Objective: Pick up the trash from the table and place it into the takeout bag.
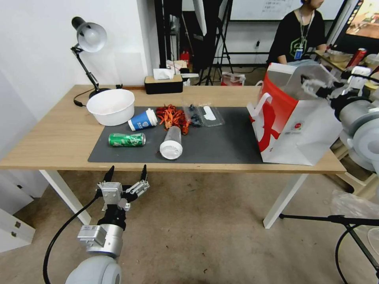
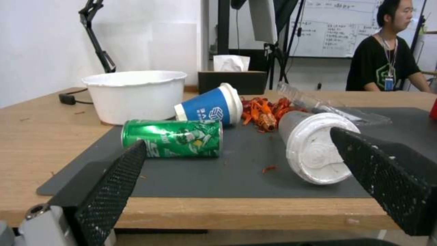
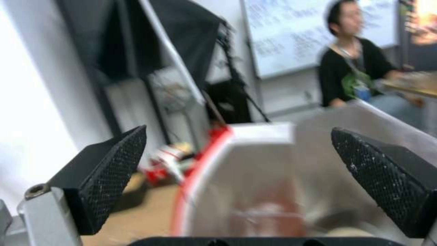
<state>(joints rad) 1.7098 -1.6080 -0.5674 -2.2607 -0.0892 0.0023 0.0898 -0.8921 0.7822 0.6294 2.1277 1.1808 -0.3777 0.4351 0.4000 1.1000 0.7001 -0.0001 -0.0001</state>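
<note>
Below, at lower left of the head view, left hand point(image 1: 126, 172) released before the light-wood worktop point(image 1: 51, 138), green drink can point(image 1: 126, 139) lying on dark grey mat point(image 1: 221, 142), right hand point(image 3: 237, 177) released above the white-and-red paper takeout bag point(image 1: 300, 134) at right.

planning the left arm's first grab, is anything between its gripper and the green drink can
Nothing visible stands between them. The open left gripper hangs below and in front of the light-wood table's near edge; the green drink can lies on its side just beyond, on the dark grey mat, with bare mat before it.
</note>
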